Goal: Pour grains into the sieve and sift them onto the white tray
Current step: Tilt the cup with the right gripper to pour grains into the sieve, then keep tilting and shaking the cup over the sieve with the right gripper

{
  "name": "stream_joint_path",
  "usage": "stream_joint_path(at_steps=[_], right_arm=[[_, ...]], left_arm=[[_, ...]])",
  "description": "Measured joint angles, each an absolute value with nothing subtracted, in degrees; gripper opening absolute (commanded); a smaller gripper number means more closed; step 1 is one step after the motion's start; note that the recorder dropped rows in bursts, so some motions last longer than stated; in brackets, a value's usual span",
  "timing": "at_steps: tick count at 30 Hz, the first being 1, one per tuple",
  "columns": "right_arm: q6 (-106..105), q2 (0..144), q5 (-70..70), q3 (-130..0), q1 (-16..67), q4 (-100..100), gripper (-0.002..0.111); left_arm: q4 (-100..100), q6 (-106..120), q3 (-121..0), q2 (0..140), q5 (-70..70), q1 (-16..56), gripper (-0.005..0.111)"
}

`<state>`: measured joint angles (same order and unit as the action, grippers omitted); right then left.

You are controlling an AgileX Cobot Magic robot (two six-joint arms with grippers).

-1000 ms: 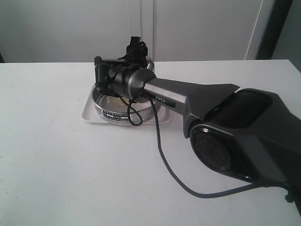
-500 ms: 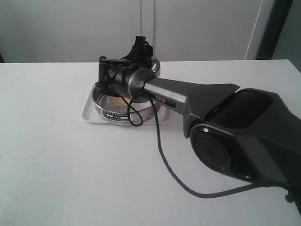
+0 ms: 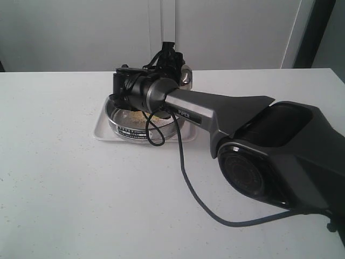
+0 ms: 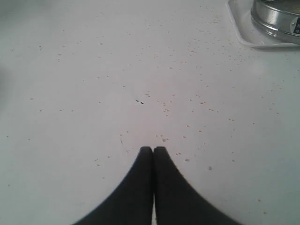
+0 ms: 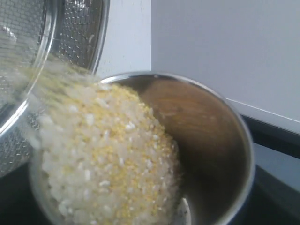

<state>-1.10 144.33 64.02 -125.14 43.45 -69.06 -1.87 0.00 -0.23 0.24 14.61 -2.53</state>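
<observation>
My right gripper (image 3: 177, 69) is shut on a small steel cup (image 3: 186, 75) and holds it tilted above the sieve's (image 3: 141, 129) far rim. In the right wrist view the grains (image 5: 108, 159), yellow granules mixed with whitish rice, slide over the cup's (image 5: 241, 140) lip into the sieve's mesh (image 5: 28, 51). A pile of grains (image 3: 141, 118) lies inside the sieve, which stands on the white tray (image 3: 101, 129). My left gripper (image 4: 153, 149) is shut and empty, low over the bare table, apart from the tray's corner (image 4: 246, 36) and the sieve (image 4: 274, 18).
The right arm (image 3: 226, 116) stretches across the table's right half, and its black cable (image 3: 186, 181) trails on the tabletop. Scattered specks dot the white table (image 4: 187, 93) near the tray. A grey wall (image 3: 226, 32) stands behind the table.
The right wrist has shifted to the right with the cup, and the cup's steel side now shows. The pile of grains in the sieve has grown. The left gripper stays still.
</observation>
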Motion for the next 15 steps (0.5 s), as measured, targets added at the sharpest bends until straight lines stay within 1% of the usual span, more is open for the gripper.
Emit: stream_joint_path(at_steps=[10,15], right_arm=[[-1.10,144.33,65.48,-125.14,43.45,-72.07,0.000],[-1.10,144.33,64.02,-125.19,43.45,-73.92,0.000]], left_arm=[[-1.87,0.00,-0.23,0.24,14.61,-2.53,0.000],[-1.87,0.00,-0.23,0.24,14.61,-2.53,0.000]])
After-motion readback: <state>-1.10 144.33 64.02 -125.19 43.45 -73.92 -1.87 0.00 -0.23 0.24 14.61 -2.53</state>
